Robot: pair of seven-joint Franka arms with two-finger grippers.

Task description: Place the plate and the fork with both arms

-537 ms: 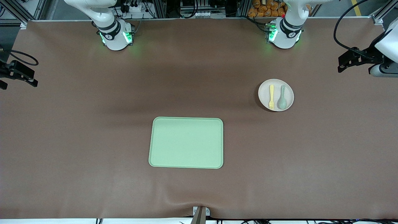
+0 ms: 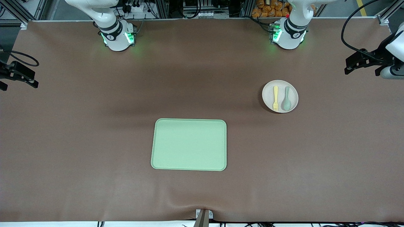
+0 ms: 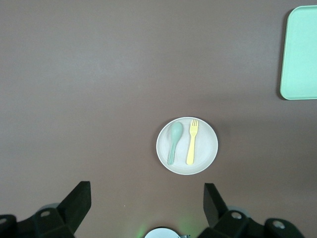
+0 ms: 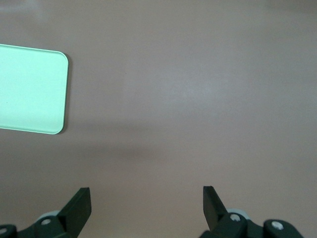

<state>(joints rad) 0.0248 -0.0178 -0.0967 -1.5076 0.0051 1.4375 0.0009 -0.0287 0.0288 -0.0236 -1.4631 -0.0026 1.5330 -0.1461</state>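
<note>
A: Anything changed on the tabletop (image 2: 79,142)?

B: Only the left hand (image 3: 143,203) shifted slightly; tray (image 2: 189,144) bare, plate (image 2: 268,102) carrying fork (image 2: 275,98) and spoon (image 2: 287,98) toward the left arm's end. Both hands, right hand (image 4: 146,201) too, wide open, empty. Nothing begun.

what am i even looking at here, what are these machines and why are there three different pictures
These are two white robot arms bolted along one edge of a brown table. One picture looks down from a high camera facing them; the other two come from cameras on each arm's wrist.

On the table lies a green tray. Toward the left arm's end sits a small round plate with a yellow fork and a grey-green spoon lying side by side on it.

The left hand is up in the air above the plate, open and empty. The right hand is over bare table beside the tray, also open and empty.
</note>
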